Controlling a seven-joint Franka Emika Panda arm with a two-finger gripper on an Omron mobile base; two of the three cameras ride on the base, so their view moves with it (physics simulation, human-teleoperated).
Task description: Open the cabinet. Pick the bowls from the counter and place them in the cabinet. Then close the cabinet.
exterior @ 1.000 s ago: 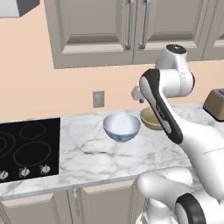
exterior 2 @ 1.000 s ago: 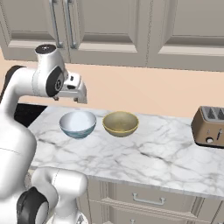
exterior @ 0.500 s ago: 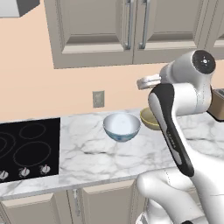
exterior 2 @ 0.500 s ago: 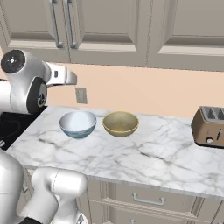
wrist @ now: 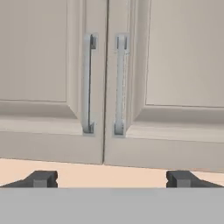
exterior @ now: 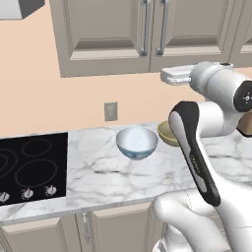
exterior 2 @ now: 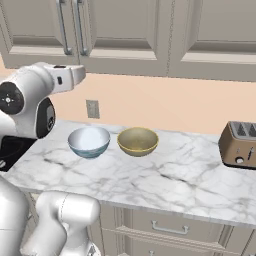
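Note:
The cabinet [exterior: 108, 29] hangs on the wall with both doors shut. In the hand view its two silver bar handles [wrist: 89, 83] [wrist: 119, 83] stand side by side straight ahead. My gripper [wrist: 111, 179] is open with nothing between its fingertips, and it points at the doors from just below their lower edge [exterior: 167, 76] [exterior 2: 79, 75]. On the counter [exterior 2: 165, 175] the white bowl [exterior: 137, 141] [exterior 2: 89, 141] sits next to the yellowish-tan bowl [exterior 2: 138, 141]. My arm half hides the tan bowl [exterior: 165, 134] in the left base view.
A black cooktop [exterior: 29, 167] lies at the counter's left end, and a toaster [exterior 2: 241, 145] stands at its right end. A wall outlet [exterior: 110, 111] sits behind the bowls. Low cabinets with drawers [exterior 2: 165, 230] run under the counter.
My hand has risen from well above the bowls to just under the cabinet doors, and the jaws have spread a little wider. Both bowls stay where they were.

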